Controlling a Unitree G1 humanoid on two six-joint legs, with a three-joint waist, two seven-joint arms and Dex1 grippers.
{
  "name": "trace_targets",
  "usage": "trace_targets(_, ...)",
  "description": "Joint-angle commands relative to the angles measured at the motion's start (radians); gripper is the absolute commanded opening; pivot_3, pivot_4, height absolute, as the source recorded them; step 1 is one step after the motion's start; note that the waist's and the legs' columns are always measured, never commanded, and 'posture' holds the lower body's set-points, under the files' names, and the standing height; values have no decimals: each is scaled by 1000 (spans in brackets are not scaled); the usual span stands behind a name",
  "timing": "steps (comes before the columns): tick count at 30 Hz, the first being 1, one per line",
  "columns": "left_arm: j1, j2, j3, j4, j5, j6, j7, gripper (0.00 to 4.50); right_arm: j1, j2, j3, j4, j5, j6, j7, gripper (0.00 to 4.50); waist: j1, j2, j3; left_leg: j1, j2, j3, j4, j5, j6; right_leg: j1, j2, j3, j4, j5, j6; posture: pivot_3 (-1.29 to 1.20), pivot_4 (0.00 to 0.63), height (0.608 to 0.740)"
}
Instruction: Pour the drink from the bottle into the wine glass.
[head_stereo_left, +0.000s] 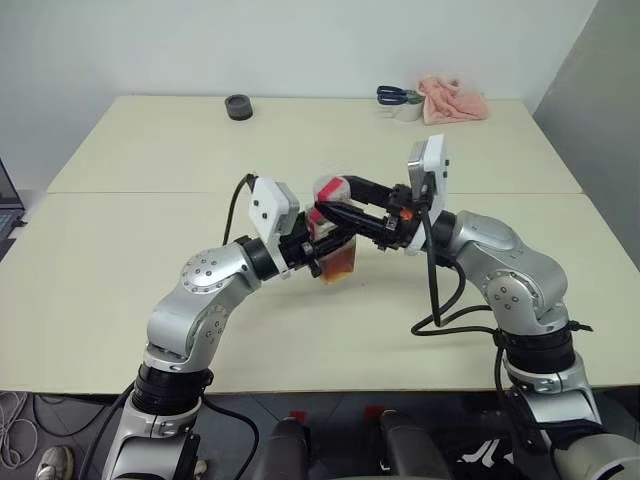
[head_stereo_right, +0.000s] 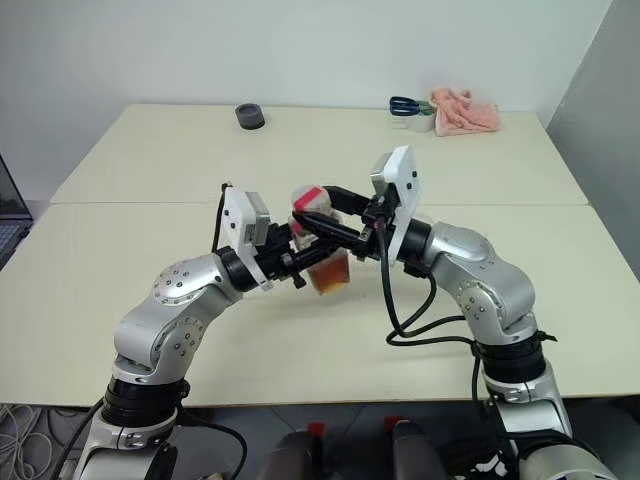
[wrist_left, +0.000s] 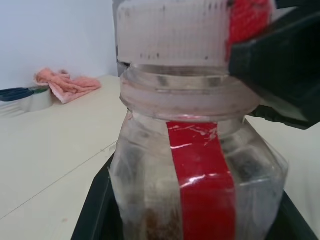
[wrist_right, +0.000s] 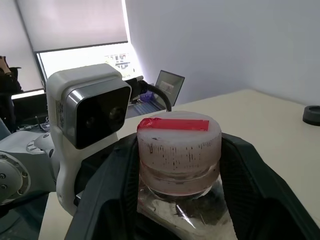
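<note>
Now both my arms meet over the middle of the cream table, sharing one small clear plastic bottle lifted off the surface.

My left gripper is clamped shut on the body of the bottle, which carries a red label strip and holds reddish-brown translucent drink in its lower part. My right gripper reaches in from the other side, its two black fingers set one on each side of the wide, ribbed white cap, which has a strip of red tape on top; I cannot tell whether they press it. At the far edge lie a black round object, blue-handled scissors and a crumpled pink cloth.
</note>
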Motion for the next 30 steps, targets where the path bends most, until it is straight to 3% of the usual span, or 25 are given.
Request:
trace_targets(1,-6,-3,5,-38,1,-19,1,1723,-38,17,-61,-37,57,2,-12,1905,0,0,0,0,0,0,0,0,0,0,0,0,0,0,0,0,150,740)
trace_targets(9,-11,-4,-1,-28,-1,-19,-14,1723,-143,57,-194,17,164,52,-100,1905,0,0,0,0,0,0,0,0,0,0,0,0,0,0,0,0,150,740)
trace_targets(13,-11,-1,-1,-28,-3,-18,-19,1723,-162,-47,-109,33,-22,-91,11,1905,0,0,0,0,0,0,0,0,0,0,0,0,0,0,0,0,150,740)
trace_targets(19,-10,0,-3,-30,-3,-16,-19,1723,-166,-77,-63,66,-115,-216,75,1905,0,0,0,-1,-1,0,0,0,0,0,-1,0,-1,0,0,0,150,740)
trace_targets(25,2,3,0,-46,-3,-13,-12,1723,-146,-22,-153,40,25,-75,-19,1905,-1,0,0,0,0,0,0,0,0,0,0,0,1,0,-1,0,150,740)
trace_targets(27,11,9,7,-57,-4,-10,-6,1723,-128,-38,-187,29,44,-42,-52,1905,1,0,0,0,0,0,0,0,0,0,0,0,1,1,-1,0,150,740)
trace_targets(30,52,34,41,-98,-13,1,9,1723,28,-118,-248,-60,21,-4,-100,1905,9,-1,-1,-1,0,-1,0,0,0,0,-1,-1,-1,0,-1,0,150,740)
